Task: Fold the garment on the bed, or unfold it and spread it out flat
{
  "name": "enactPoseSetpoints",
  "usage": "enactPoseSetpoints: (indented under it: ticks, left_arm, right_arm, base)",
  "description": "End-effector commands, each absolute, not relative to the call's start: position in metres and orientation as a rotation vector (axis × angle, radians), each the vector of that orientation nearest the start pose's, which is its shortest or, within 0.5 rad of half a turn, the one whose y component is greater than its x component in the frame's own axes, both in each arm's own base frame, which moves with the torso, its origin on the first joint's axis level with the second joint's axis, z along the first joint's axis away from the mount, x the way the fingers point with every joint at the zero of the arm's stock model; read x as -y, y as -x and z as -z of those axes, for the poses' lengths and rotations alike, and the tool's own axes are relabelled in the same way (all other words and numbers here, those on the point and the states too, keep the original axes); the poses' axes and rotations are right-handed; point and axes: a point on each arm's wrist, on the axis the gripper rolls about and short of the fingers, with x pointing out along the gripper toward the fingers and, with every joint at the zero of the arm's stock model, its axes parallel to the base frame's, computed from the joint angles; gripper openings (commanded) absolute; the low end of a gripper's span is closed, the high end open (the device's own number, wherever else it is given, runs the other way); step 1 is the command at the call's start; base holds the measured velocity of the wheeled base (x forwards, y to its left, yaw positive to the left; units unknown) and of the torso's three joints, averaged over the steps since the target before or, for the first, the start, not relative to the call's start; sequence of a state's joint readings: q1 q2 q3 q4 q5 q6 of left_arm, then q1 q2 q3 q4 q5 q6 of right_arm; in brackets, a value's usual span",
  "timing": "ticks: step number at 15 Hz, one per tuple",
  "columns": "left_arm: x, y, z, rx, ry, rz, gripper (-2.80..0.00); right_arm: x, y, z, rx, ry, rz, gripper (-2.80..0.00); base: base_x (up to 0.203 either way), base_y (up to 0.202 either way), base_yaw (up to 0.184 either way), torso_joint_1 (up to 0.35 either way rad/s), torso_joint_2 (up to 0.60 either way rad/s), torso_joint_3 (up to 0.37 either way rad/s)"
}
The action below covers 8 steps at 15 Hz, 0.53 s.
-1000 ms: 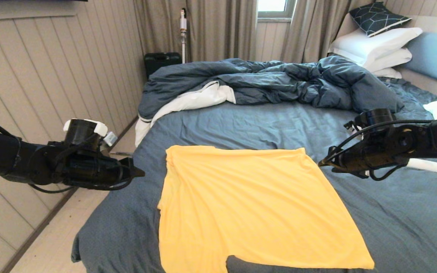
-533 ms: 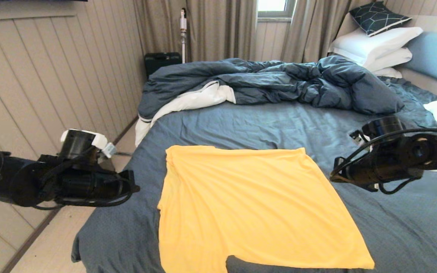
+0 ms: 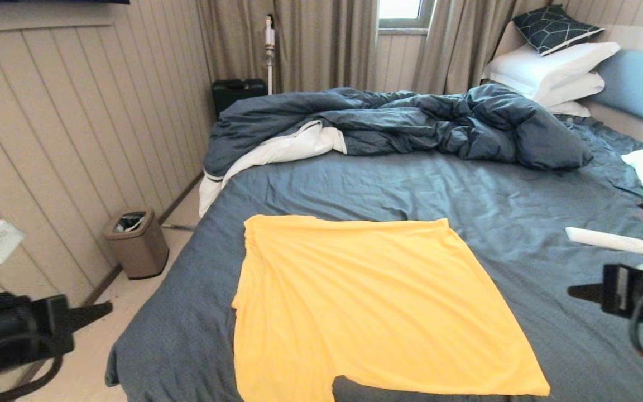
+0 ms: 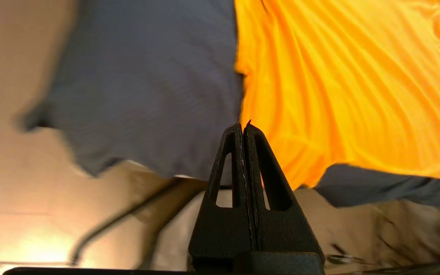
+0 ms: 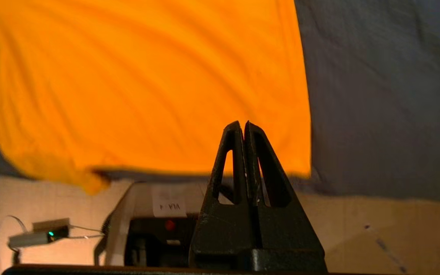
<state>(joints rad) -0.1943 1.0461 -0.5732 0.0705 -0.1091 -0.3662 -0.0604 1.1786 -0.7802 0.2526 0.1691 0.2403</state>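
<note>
The yellow-orange T-shirt (image 3: 372, 307) lies flat on the near half of the bed (image 3: 411, 178), on the slate-blue sheet; it also shows as the garment (image 4: 342, 84) in the left wrist view and the garment (image 5: 147, 84) in the right wrist view. My left gripper (image 3: 104, 307) hangs low at the far left, off the bed's side over the floor, shut and empty. My right gripper (image 3: 575, 290) sits low at the far right above the sheet, shut and empty. Both are well apart from the shirt. The shut tips show as left gripper (image 4: 243, 126) and right gripper (image 5: 242, 124).
A rumpled dark blue duvet (image 3: 399, 120) with white underside lies across the far half. White pillows (image 3: 550, 67) lean on the blue headboard (image 3: 639, 84). A white remote-like object (image 3: 606, 241) lies on the sheet at right. A brown bin (image 3: 137, 243) stands on the floor at left.
Both arms have pulled back and up toward the view's lower corners, away from the shirt. The bin behind the left arm is now uncovered. The shirt has not moved.
</note>
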Motion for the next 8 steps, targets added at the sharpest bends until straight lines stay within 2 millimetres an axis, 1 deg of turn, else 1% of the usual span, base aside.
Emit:
enactPoseSetpoints:
  ticks: [1, 2, 3, 4, 5, 6, 7, 8]
  left_arm:
    - [0.012, -0.054, -0.206, -0.380, 0.318, 0.196, -2.80]
    - [0.007, -0.032, -0.201, -0.341, 0.301, 0.183, -2.80]
    - [0.003, -0.012, -0.193, -0.301, 0.281, 0.172, -2.80]
    - [-0.001, 0.007, -0.182, -0.262, 0.253, 0.163, -2.80]
    - [-0.004, 0.019, -0.170, -0.237, 0.223, 0.136, -2.80]
    - [-0.006, 0.022, -0.155, -0.247, 0.192, 0.069, -2.80]
    - [-0.007, 0.019, -0.135, -0.285, 0.152, -0.013, -2.80]
    - [-0.008, 0.014, -0.130, -0.245, 0.127, -0.080, -2.80]
  right_arm:
    - [0.000, -0.072, -0.232, -0.461, -0.268, -0.061, -2.80]
    - [-0.001, -0.044, -0.224, -0.419, -0.245, -0.072, -2.80]
    - [-0.003, -0.019, -0.212, -0.380, -0.217, -0.081, -2.80]
    - [-0.004, 0.003, -0.197, -0.340, -0.185, -0.089, -2.80]
    - [-0.005, 0.022, -0.180, -0.300, -0.154, -0.097, -2.80]
    - [-0.005, 0.034, -0.162, -0.273, -0.131, -0.104, -2.80]
    - [-0.005, 0.043, -0.143, -0.246, -0.110, -0.111, -2.80]
    - [-0.004, 0.046, -0.125, -0.235, -0.092, -0.117, -2.80]
  base:
    - [0.000, 0.000, 0.000, 0.000, 0.00, 0.000]
    - [0.000, 0.000, 0.000, 0.000, 0.00, 0.000]
    - [0.000, 0.000, 0.000, 0.000, 0.00, 0.000]
    - [0.000, 0.000, 0.000, 0.000, 0.00, 0.000]
    - [0.000, 0.000, 0.000, 0.000, 0.00, 0.000]
    - [0.000, 0.000, 0.000, 0.000, 0.00, 0.000]
    - [0.000, 0.000, 0.000, 0.000, 0.00, 0.000]
    - [0.000, 0.000, 0.000, 0.000, 0.00, 0.000]
